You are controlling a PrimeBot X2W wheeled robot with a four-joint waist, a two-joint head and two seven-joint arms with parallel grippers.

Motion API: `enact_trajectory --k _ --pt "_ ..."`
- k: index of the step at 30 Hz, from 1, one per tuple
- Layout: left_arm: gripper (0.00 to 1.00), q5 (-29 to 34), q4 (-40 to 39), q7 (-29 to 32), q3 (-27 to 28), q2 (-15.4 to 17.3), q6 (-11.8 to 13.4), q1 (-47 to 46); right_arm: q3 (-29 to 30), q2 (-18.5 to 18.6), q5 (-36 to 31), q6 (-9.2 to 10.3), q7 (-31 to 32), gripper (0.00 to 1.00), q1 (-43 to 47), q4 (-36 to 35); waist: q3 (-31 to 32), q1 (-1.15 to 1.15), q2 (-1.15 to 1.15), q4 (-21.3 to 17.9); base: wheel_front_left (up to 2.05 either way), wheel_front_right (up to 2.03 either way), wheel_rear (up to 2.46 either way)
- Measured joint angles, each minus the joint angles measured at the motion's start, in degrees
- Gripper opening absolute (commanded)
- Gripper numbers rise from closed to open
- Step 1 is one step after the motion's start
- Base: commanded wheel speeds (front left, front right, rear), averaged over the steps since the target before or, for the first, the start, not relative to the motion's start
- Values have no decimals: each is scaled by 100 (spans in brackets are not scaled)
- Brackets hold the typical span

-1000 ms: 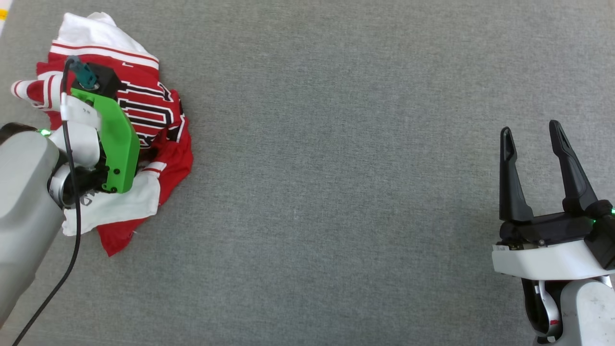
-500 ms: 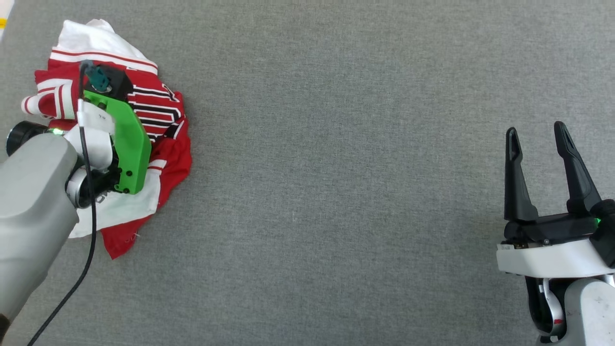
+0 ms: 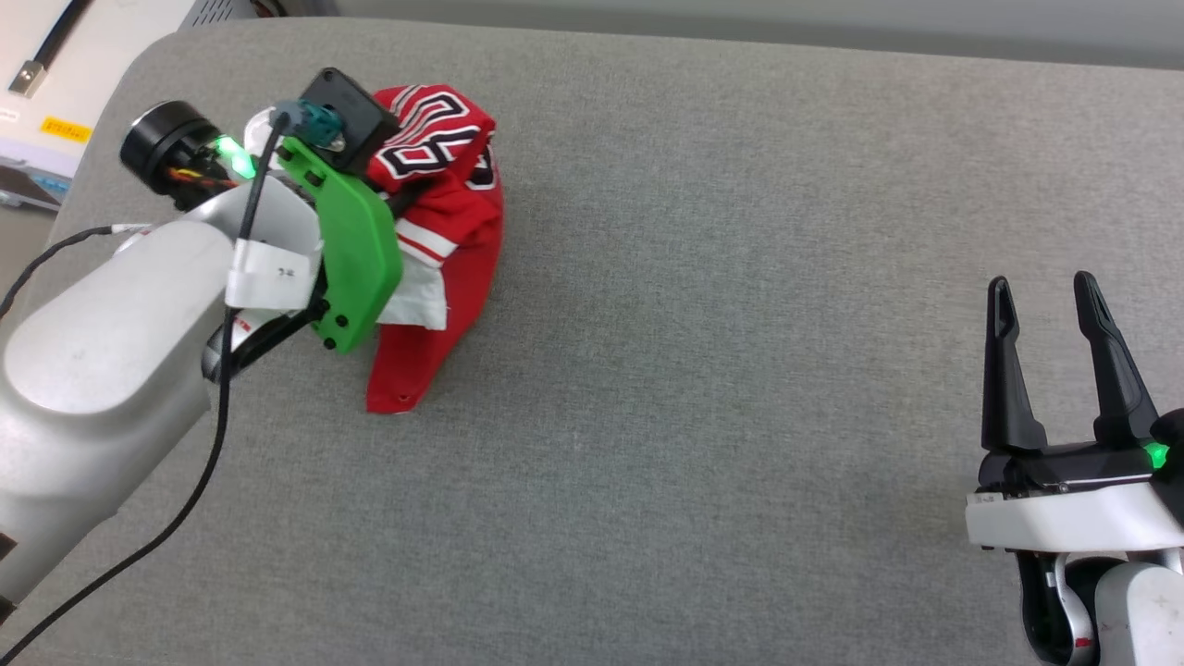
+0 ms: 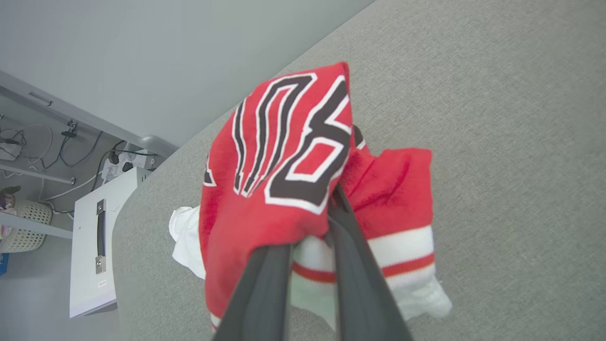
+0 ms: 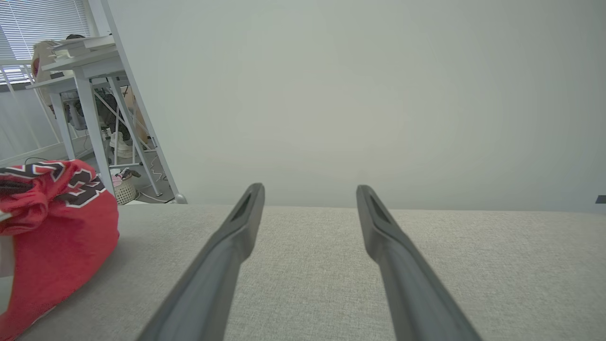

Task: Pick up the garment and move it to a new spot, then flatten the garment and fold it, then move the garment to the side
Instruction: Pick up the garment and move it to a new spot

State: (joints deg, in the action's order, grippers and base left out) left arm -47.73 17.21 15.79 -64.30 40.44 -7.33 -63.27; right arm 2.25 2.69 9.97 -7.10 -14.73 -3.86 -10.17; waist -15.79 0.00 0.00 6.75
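Note:
The garment point(image 3: 458, 222) is a red jersey with white sleeves and black, white-outlined lettering. It hangs bunched from my left gripper point(image 4: 312, 232), which is shut on a fold of red and white cloth. Its lower red hem trails on the grey table point(image 3: 694, 370) near the far left corner. In the head view a green bracket point(image 3: 356, 250) on the left wrist covers the fingers. The garment point(image 5: 57, 222) also appears at the left edge of the right wrist view. My right gripper point(image 3: 1040, 282) stands open and empty at the lower right, well away from it, its fingers point(image 5: 236, 237) spread above the cloth-covered table.
The table's far edge and rounded left corner point(image 3: 139, 65) lie close to the garment. A white cabinet point(image 4: 94, 246) stands beyond that corner. A black cable point(image 3: 213, 444) hangs from the left arm. Desks point(image 5: 80, 61) stand in the background.
My left gripper has shut on the garment and raised it, so it now hangs bunched instead of lying crumpled on the table. The head camera has shifted too. The right gripper stays open.

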Motion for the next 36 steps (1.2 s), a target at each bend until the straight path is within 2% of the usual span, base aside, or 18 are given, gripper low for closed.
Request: enact_trajectory --k 5,11,22,27,31,36 --pt "0 225 -591 -22 -203 -134 0 -236 56 -1 153 0 0 100 36 31 170 0 0 -198 0 0 0" --pt "0 292 -1034 -73 -426 -595 -3 -555 113 0 302 0 0 100 54 76 277 0 0 -631 0 0 0" --pt "0 311 -870 -660 -689 -1589 -5 -1352 279 1 565 0 0 100 142 122 339 0 0 -1485 0 0 0" --pt "0 288 -662 -766 -844 -1696 -5 -1240 336 2 597 0 0 100 143 123 290 0 0 -1705 0 0 0" --pt "0 323 -519 -614 -883 -1702 -7 -560 339 3 604 0 0 100 143 143 236 0 0 -1647 0 0 0" --pt "0 321 -310 -543 -939 -1458 -7 302 346 3 592 0 0 100 143 149 227 0 0 -1472 0 0 0"
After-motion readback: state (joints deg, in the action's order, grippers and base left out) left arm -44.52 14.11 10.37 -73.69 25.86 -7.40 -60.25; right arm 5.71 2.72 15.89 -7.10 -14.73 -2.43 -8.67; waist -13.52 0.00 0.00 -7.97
